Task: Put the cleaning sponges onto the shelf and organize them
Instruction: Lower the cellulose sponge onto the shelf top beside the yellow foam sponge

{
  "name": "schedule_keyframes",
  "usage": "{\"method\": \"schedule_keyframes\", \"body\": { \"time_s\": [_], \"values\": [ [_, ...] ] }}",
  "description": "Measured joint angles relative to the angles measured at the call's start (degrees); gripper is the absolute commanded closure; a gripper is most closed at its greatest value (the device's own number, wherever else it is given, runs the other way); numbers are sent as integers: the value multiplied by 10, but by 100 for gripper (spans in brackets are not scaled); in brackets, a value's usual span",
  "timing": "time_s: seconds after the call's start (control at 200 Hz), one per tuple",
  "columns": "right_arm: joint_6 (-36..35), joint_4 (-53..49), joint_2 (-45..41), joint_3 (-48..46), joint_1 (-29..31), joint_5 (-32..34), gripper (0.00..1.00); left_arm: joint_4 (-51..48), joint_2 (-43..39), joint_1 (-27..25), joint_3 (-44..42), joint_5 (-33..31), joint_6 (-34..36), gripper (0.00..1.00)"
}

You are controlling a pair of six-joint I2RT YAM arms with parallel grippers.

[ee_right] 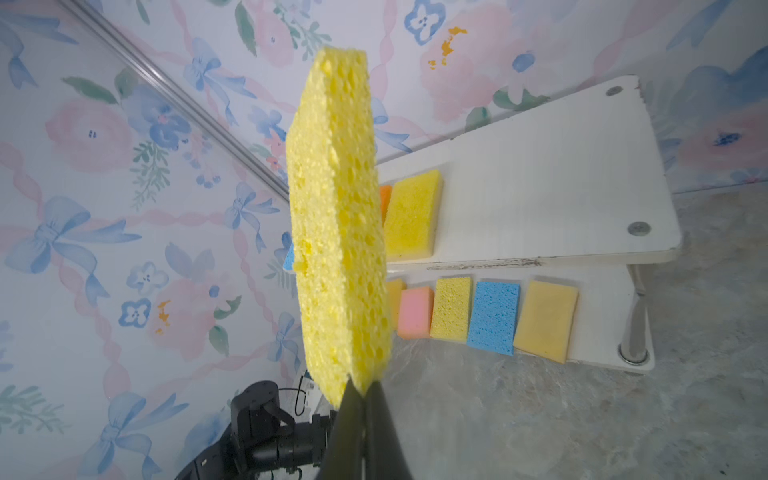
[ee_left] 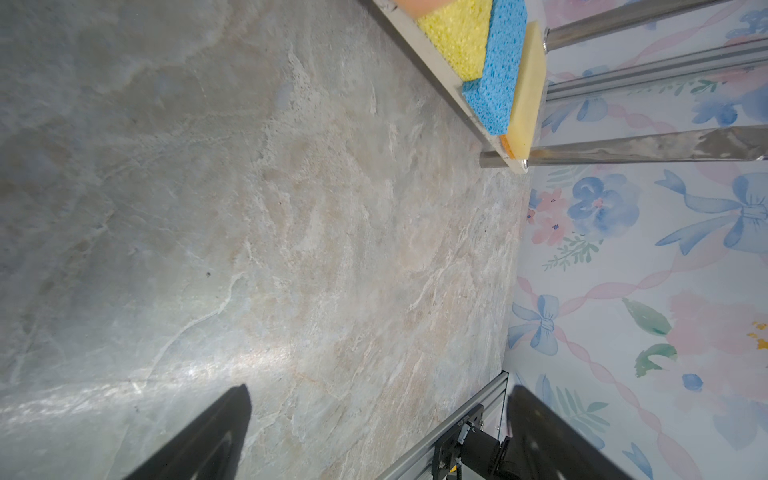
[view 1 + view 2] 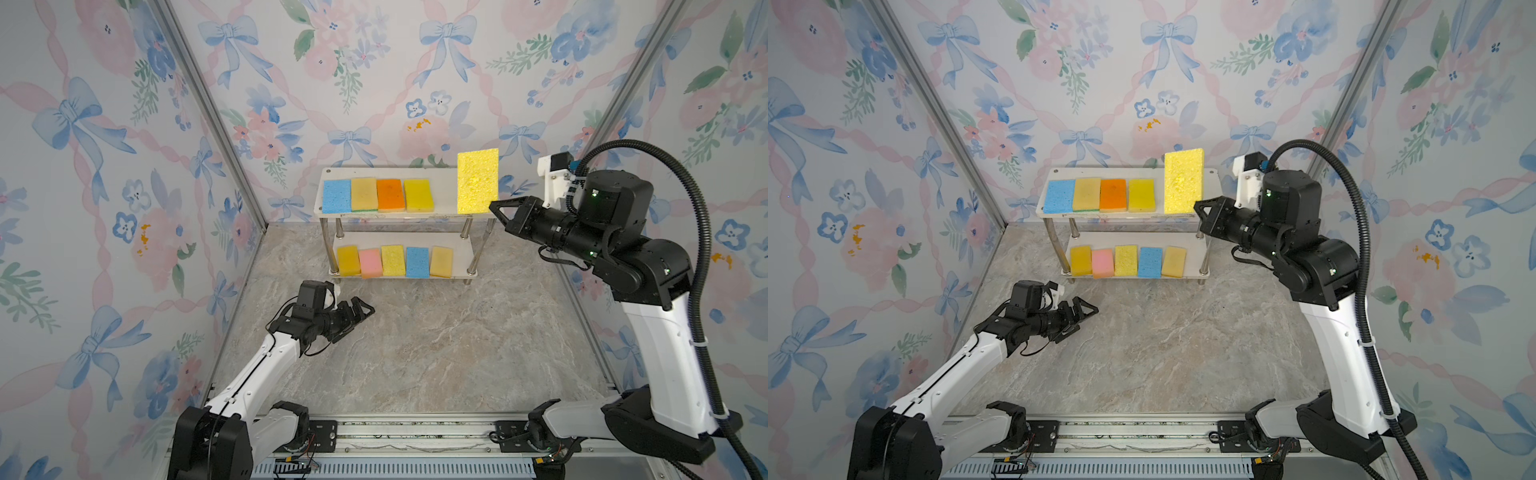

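While my right claw (image 3: 492, 206) pinches the lower corner of a bright yellow coarse-pored foam sponge (image 3: 478, 181), my left claw (image 3: 359, 320) hangs low over the grey marbled tabletop (image 3: 415, 353), jaws spread wide and empty.

I count ten sponges: nine lying flat on the shelf and one in my grip. The white two-tier shelf on shiny metal posts (image 3: 444, 191) carries four in a row on its top board: a blue sponge (image 3: 337, 196), a tan sponge with a green scouring layer (image 3: 364, 194), an orange sponge (image 3: 390, 194) and a yellow sponge (image 3: 418, 194). Its lower board carries five: a golden-yellow sponge (image 3: 348, 260), a pink sponge (image 3: 370, 262), a pale yellow porous sponge (image 3: 393, 260), a second blue sponge (image 3: 417, 262) and a tan sponge (image 3: 441, 262).

My held sponge is upright in the air, well above the top board's bare right end.
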Motion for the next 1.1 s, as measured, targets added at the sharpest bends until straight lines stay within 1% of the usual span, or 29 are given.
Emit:
{"method": "schedule_keyframes", "body": {
  "time_s": [0.1,0.21,0.265,0.32,0.48,0.565,0.77,1.1],
  "values": [
    [58,22,2,-17,-52,-17,100,-3,-20,0,-13,0,0,2],
    [109,31,24,-18,-89,-49,100,-3,-21,0,-14,7,0,2],
    [126,28,48,-2,-100,-74,100,-3,-23,0,-14,9,0,2],
    [139,12,86,36,-108,-100,100,-3,-29,0,-16,11,0,2],
    [139,-56,223,196,-114,-169,100,-3,-55,0,-30,13,-1,2],
    [135,-84,272,241,-120,-204,100,-3,-61,0,-36,13,-2,2],
    [123,-128,319,248,-146,-261,100,-3,-59,0,-36,13,-2,2],
    [91,-135,329,248,-149,-293,100,-3,-26,0,-30,13,-1,2]
  ]
}}
